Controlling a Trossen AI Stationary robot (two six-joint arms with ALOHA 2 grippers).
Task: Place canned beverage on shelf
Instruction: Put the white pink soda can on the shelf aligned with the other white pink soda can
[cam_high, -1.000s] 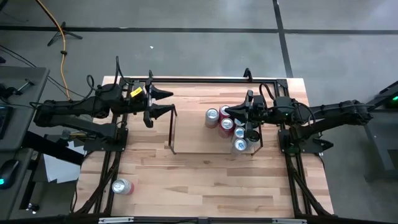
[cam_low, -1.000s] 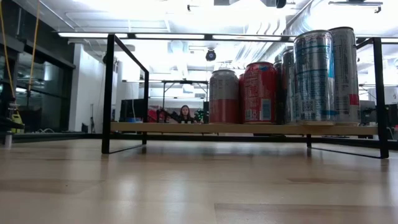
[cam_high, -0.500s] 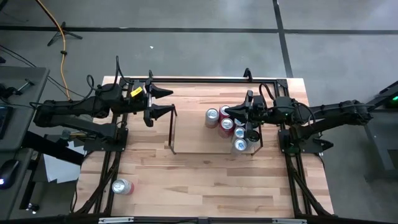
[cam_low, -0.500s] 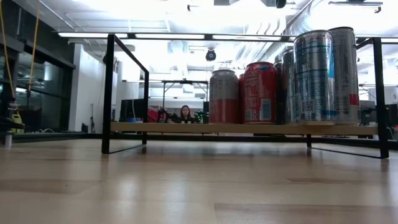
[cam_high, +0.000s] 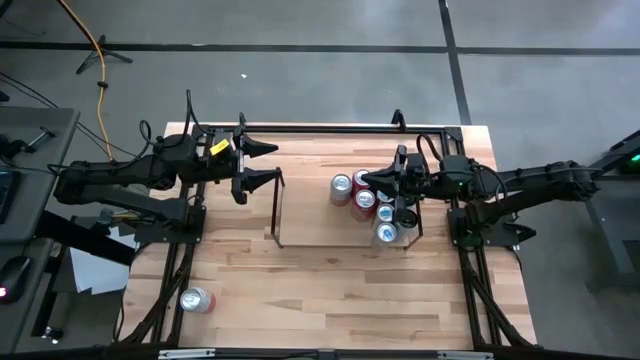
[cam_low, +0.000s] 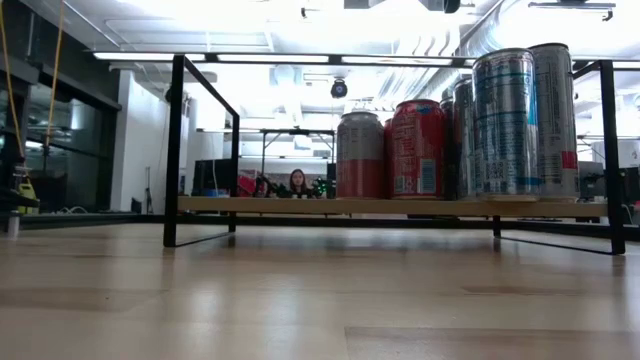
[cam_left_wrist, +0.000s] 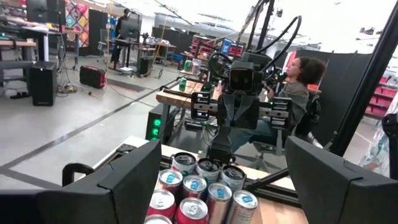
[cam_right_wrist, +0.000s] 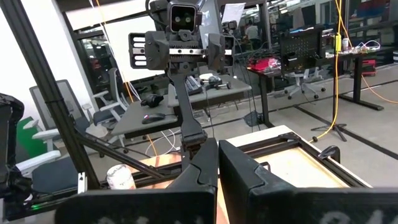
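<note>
We see the shelf (cam_high: 345, 212) at the middle of the table (cam_high: 330, 290), with a cluster of cans (cam_high: 372, 205) crowded at its right end; from above we can count six tops, though the left wrist view shows more (some are hidden under the arm). One more can (cam_high: 196, 299) lies alone, well away from the shelf, near the table's front left corner. The left gripper (cam_high: 266, 164) hovers just beyond the shelf's left end, its fingers spread wide and empty. The right gripper (cam_high: 366, 180) sits over the cluster, fingers pressed together, holding nothing. Behind the shelf, in the low view, a person (cam_low: 297, 182) sits in the room.
</note>
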